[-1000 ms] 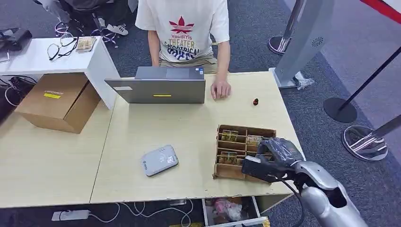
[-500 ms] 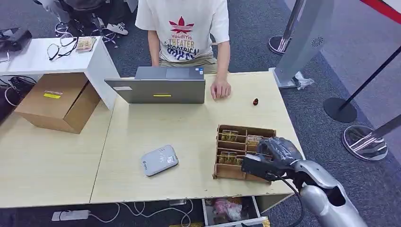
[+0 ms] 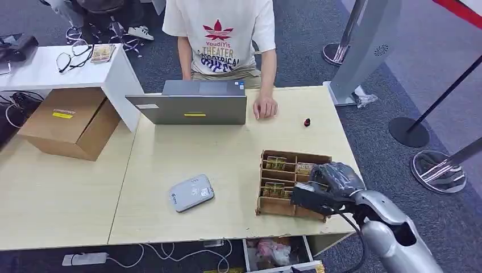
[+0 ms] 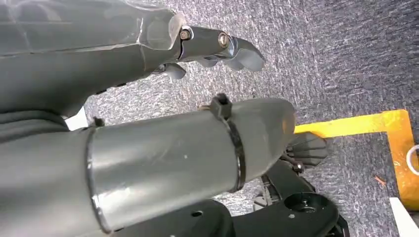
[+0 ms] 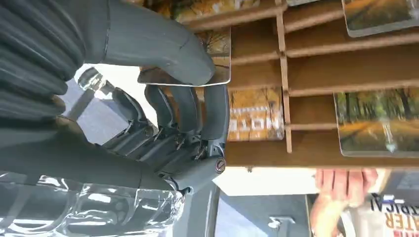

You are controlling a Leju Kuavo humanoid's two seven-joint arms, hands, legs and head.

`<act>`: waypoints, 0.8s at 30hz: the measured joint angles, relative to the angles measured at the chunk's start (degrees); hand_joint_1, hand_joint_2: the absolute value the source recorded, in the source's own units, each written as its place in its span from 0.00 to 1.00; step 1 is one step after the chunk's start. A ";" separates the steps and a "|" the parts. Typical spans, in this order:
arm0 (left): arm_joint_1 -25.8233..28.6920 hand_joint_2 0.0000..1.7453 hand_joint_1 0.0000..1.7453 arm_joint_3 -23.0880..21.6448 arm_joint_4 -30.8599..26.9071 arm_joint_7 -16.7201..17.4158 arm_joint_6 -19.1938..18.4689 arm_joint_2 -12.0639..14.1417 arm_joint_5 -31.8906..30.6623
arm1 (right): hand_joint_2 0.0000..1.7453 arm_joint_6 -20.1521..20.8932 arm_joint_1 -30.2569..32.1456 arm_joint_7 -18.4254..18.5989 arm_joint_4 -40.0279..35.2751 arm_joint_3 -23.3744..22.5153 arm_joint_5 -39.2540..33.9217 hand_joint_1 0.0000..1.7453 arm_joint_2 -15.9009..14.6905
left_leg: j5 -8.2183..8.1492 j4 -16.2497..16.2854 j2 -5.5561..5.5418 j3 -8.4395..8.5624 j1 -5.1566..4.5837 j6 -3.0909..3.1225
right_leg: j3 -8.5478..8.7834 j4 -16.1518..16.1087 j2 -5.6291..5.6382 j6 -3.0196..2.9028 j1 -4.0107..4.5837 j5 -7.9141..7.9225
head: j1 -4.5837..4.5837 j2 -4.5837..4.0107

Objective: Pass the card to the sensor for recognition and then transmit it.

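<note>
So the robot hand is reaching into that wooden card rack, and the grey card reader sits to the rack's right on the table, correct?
Not quite. The right robot hand is at the wooden card rack, but the grey card reader lies on the table to the rack's left, as the head view shows.

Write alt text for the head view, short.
The robot's right hand reaches into a compartmented wooden card tray on a light wooden table. A flat grey card reader lies beside the tray, a person behind a grey laptop.
</note>
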 joint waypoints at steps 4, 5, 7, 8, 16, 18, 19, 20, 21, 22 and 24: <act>-0.10 0.00 0.00 0.00 0.00 0.02 -0.35 0.00 -0.17 | 1.00 0.46 -2.71 -0.90 0.00 -0.28 -0.57 0.90 -0.09 | 0.01 0.00 0.03 0.02 0.00 0.02 | 0.00 0.00 0.05 -0.01 0.00 0.01 | 0.00 0.00; -0.13 0.00 0.00 0.00 0.00 0.02 -0.35 -0.02 -0.22 | 1.00 0.74 -3.40 -1.05 0.00 -0.28 -0.66 0.89 -0.18 | 0.02 0.00 0.03 0.02 0.00 0.02 | 0.00 0.00 0.04 -0.01 0.00 0.01 | -0.02 0.00; -0.14 0.00 0.00 0.00 0.00 0.02 -0.35 -0.04 -0.35 | 1.00 1.44 -5.05 -1.18 0.15 -0.28 -0.96 0.90 -0.42 | 0.02 0.00 0.03 0.02 0.00 0.01 | 0.00 0.00 0.05 -0.01 0.00 0.01 | -0.02 0.00; -0.15 0.00 0.00 0.00 0.00 0.02 -0.35 -0.04 -0.44 | 1.00 1.70 -5.80 -1.31 0.28 -0.28 -1.27 0.90 -0.52 | 0.02 0.00 0.03 0.02 0.00 0.01 | 0.00 0.01 0.05 -0.01 0.00 0.01 | 0.00 0.00; -0.17 0.00 0.00 0.00 0.00 0.02 -0.41 -0.13 -1.05 | 1.00 3.30 -11.91 -2.16 2.23 -0.09 -4.11 0.89 -2.01 | 0.02 0.00 0.02 0.01 -0.01 0.01 | -0.01 0.01 0.04 -0.01 -0.01 0.01 | 0.00 0.00; -0.18 0.00 0.00 0.00 0.00 0.02 -0.44 -0.15 -1.20 | 1.00 3.98 -14.00 -2.21 2.86 0.24 -5.36 0.89 -2.62 | 0.02 0.00 0.02 0.01 -0.01 0.01 | -0.01 0.01 0.05 -0.01 -0.01 0.02 | 0.02 0.00; -0.20 0.00 0.00 0.00 0.00 0.02 -0.50 -0.20 -1.27 | 1.00 4.39 -15.31 -2.43 3.34 0.39 -5.96 0.89 -2.88 | 0.03 0.00 0.03 0.01 -0.01 0.01 | -0.01 0.01 0.05 -0.01 -0.01 0.02 | -0.04 0.00; -0.25 0.00 0.00 -0.02 0.00 0.02 -0.59 -0.22 -1.44 | 1.00 4.78 -16.64 -2.73 3.88 0.57 -6.53 0.89 -3.28 | 0.03 0.00 0.03 0.01 -0.01 0.01 | -0.01 0.01 0.05 -0.01 -0.01 0.02 | 0.02 0.00; -0.30 0.00 0.00 -0.02 0.00 0.02 -0.81 -0.22 -1.59 | 1.00 5.42 -17.96 -3.08 4.41 0.74 -7.23 0.89 -3.63 | 0.03 0.01 0.03 0.01 -0.01 0.01 | -0.01 0.01 0.04 -0.01 -0.01 0.02 | -0.02 0.00; -0.35 0.00 0.00 -0.02 0.00 0.02 -0.90 -0.24 -1.64 | 1.00 5.62 -19.10 -3.21 4.85 0.92 -7.65 0.91 -3.83 | 0.03 0.01 0.03 0.01 -0.01 0.01 | -0.01 0.01 0.03 -0.01 -0.01 0.02 | 0.02 0.00; -0.49 0.00 0.00 -0.02 0.00 0.02 -1.05 -0.28 -1.84 | 1.00 6.14 -21.21 -3.45 5.77 1.31 -8.46 0.89 -4.26 | 0.03 0.01 0.02 0.01 -0.01 0.00 | -0.01 0.01 0.03 -0.01 -0.01 0.02 | 0.00 0.00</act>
